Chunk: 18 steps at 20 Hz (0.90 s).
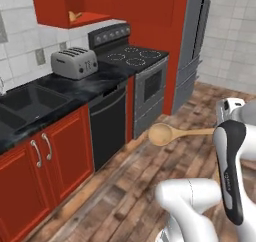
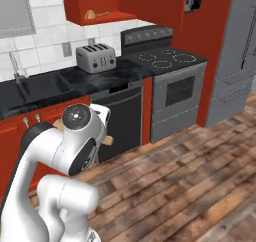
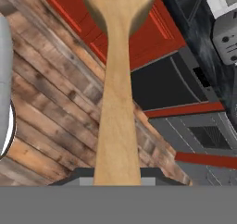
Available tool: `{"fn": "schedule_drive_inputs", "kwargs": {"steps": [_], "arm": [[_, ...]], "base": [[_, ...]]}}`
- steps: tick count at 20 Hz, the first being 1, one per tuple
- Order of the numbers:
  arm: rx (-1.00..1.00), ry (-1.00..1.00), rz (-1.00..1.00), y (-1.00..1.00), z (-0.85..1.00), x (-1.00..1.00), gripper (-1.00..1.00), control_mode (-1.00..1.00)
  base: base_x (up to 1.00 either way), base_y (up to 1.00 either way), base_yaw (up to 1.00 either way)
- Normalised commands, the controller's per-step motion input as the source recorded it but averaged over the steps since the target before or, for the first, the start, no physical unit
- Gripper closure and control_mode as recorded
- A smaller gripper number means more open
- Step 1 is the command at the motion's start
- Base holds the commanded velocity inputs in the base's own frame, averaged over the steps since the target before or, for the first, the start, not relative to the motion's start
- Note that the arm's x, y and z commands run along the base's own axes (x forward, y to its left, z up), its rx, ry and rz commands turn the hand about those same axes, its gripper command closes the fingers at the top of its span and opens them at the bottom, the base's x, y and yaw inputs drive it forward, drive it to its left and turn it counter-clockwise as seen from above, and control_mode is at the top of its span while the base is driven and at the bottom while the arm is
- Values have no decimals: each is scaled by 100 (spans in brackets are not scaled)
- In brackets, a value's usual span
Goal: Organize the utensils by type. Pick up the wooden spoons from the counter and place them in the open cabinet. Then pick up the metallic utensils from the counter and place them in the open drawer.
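The wooden spoon (image 1: 172,134) is carried in the air, well out over the wood floor (image 1: 125,196) in front of the base cabinets. In the left base view its bowl points toward the dishwasher (image 1: 107,123) and its handle runs back, roughly level, to the arm's wrist. In the hand view the handle rises straight up from the bottom middle and the bowl is cut off by the top edge, so the spoon's long axis lies across the hand's own line of sight. The hand (image 3: 118,179) is closed on the handle end, and the fingertips themselves show on either side of the wood.

The goal for this spoon is the open cabinet (image 2: 107,17) above the counter (image 1: 60,88). It sits high and toward the back wall, to the left of the stove (image 2: 167,61) and above the toaster (image 2: 96,57). Another wooden spoon (image 2: 96,14) already lies on its shelf. From the hand, that shelf is up and forward, well apart from the present low carry.

My judgement is that the coming move turns on lifting the spoon and aiming its bowl into the cabinet mouth. The toaster stands just below the opening and the shelf's front lip is the edge to clear. The floor side is open, so there is ample room to raise and turn first.
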Motion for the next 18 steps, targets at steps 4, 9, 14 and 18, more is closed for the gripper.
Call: {"fn": "schedule_drive_inputs", "kwargs": {"steps": [4,9,14,18], "arm": [[0,0,0,0,0,0,100,100],[0,0,0,0,0,0,100,100],[0,0,0,0,0,0,100,100],[0,0,0,0,0,0,100,100]], "base": [[98,-3,-11],[100,13,3],[100,5,16],[100,-1,19]]}}
